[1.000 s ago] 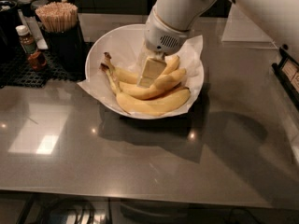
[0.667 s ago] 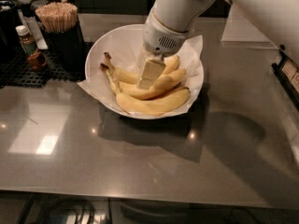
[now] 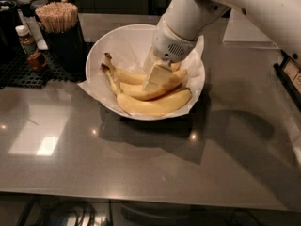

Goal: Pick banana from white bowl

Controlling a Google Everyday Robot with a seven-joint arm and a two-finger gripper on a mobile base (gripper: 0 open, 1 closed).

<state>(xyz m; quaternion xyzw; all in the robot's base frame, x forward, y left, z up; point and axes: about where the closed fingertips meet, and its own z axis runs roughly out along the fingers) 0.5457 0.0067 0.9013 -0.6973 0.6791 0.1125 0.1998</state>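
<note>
In the camera view, I am reaching down from the upper right with my white arm (image 3: 188, 18), and my gripper (image 3: 156, 79) is sitting low inside the white bowl (image 3: 94, 55), right on the pile of fruit. Its pale tip is touching the middle banana (image 3: 134, 91) near that fruit's middle. The gripper is partly spread, not pinching the fruit, though my own wrist is covering the rest of it. The banana is lying in the bowl, on the crinkled white paper (image 3: 124, 44), with its stem pointing to the upper left. A second banana (image 3: 155, 106) is lying just in front of it along the near rim, and a third (image 3: 126, 75) is lying behind it, all three touching. The bowl is resting on the grey counter (image 3: 141, 168). To its left, a dark cup of wooden sticks (image 3: 63, 41) is standing just beside the rim, and a small brown bottle (image 3: 29, 46) is standing further left on a black mat (image 3: 19, 76)
</note>
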